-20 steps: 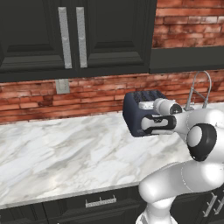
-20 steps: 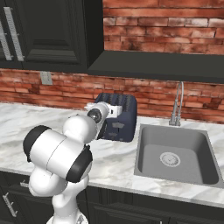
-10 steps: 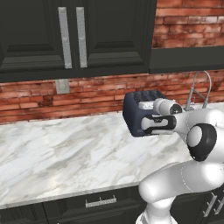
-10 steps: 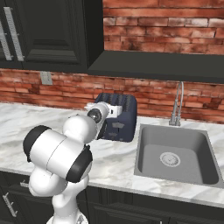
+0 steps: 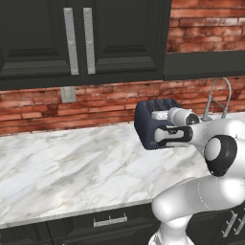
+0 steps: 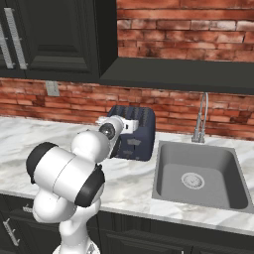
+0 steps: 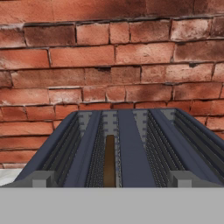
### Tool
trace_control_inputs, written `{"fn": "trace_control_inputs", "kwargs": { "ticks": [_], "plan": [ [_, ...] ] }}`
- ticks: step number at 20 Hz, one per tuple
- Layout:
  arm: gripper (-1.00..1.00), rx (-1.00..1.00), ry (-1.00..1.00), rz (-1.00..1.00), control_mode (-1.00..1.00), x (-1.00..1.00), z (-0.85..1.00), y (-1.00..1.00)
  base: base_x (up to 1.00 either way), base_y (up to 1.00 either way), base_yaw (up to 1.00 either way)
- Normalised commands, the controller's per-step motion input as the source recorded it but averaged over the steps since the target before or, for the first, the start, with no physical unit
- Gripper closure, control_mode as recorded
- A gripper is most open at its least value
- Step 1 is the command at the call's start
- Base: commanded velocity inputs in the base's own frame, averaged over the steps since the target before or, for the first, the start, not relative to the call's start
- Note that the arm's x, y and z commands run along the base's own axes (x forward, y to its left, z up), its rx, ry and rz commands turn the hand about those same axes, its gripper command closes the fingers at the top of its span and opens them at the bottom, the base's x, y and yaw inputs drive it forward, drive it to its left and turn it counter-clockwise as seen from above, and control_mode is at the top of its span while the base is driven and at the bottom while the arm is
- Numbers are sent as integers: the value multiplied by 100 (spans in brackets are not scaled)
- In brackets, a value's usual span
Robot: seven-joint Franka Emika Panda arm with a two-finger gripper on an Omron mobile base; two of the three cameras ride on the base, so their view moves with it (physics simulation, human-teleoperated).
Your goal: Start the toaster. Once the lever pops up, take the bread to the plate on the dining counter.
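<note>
The gripper [image 7: 109,178] hangs just above the near edge of the toaster [image 7: 120,148], its fingers [image 7: 41,178] spread wide with nothing between them. The bread [image 7: 109,159] stands on edge in the second slot from the left. The toaster sits on the marble worktop [image 5: 72,167], just left of the sink [image 6: 198,173], against the brick wall [image 7: 109,57].

A home kitchen, rendered. Shown by the red brick backsplash [image 5: 95,103], black wall cabinets [image 5: 76,38] with silver handles, white marble table [image 5: 72,167] over black drawers [image 5: 110,222], a steel sink [image 6: 198,173] with faucet [image 6: 202,119], and a dark toaster [image 6: 136,134] by the wall.
</note>
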Motion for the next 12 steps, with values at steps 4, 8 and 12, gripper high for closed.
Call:
{"fn": "trace_control_inputs", "kwargs": {
  "ticks": [4,8,12],
  "plan": [
    [-100,0,0,0,-100,0,0,0,0,0,0],
    [-100,0,0,0,-100,0,0,0,0,0,0],
    [-100,0,0,0,-100,0,0,0,0,0,0]
  ]
}}
